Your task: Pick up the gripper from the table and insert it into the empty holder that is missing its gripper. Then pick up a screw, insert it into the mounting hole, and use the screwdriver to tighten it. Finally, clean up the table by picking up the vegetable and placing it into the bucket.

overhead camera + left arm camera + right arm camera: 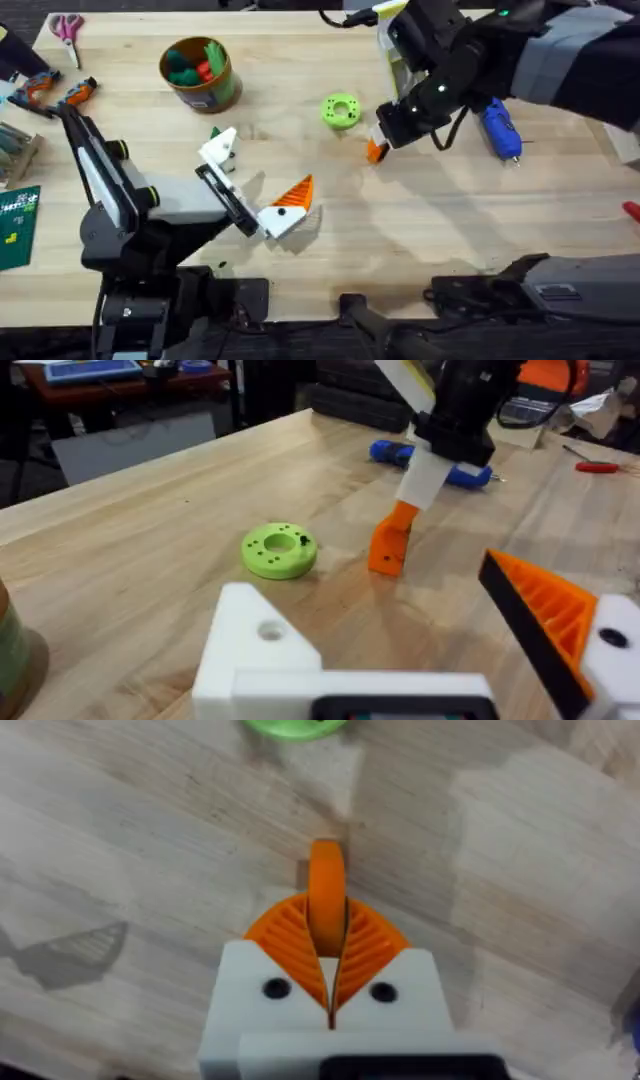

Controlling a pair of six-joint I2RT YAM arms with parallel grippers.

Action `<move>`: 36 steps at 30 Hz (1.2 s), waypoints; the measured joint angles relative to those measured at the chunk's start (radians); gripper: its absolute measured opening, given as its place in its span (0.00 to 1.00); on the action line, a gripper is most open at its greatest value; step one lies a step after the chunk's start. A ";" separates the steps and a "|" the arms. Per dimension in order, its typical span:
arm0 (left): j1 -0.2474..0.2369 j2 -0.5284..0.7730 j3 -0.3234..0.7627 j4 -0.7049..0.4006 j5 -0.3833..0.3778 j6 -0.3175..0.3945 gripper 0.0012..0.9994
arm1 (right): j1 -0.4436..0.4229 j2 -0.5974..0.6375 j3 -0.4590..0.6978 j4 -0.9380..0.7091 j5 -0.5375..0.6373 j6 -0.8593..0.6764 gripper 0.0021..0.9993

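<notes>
My right gripper (378, 148) is shut on the loose orange gripper (326, 892), pinching it between its two orange pads; the piece (391, 541) hangs upright with its lower end at the tabletop. My left gripper (258, 176) is open. One of its fingers carries an orange tip (548, 615). The other is the empty holder (258, 647), a bare white block with a round mounting hole. The blue screwdriver (500, 128) lies right of the right gripper. The bucket (200, 73) stands at the back left with green and red vegetables inside. I cannot make out a screw.
A flat green ring (341, 110) lies just left of the right gripper. Scissors (68, 28), orange-handled pliers (60, 92) and a green board (18, 225) sit along the left edge. A red item (630, 208) lies at the right edge.
</notes>
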 joint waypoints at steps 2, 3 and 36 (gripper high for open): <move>0.000 0.000 0.000 0.000 0.000 0.000 0.97 | -0.003 0.000 0.023 -0.031 -0.024 0.000 0.01; 0.000 0.000 0.000 0.000 0.000 0.000 0.97 | -0.006 0.000 0.046 -0.048 -0.041 0.000 0.01; 0.000 0.000 0.000 -0.012 0.101 0.000 0.97 | -0.339 -0.078 -0.200 0.337 -1.130 0.055 0.01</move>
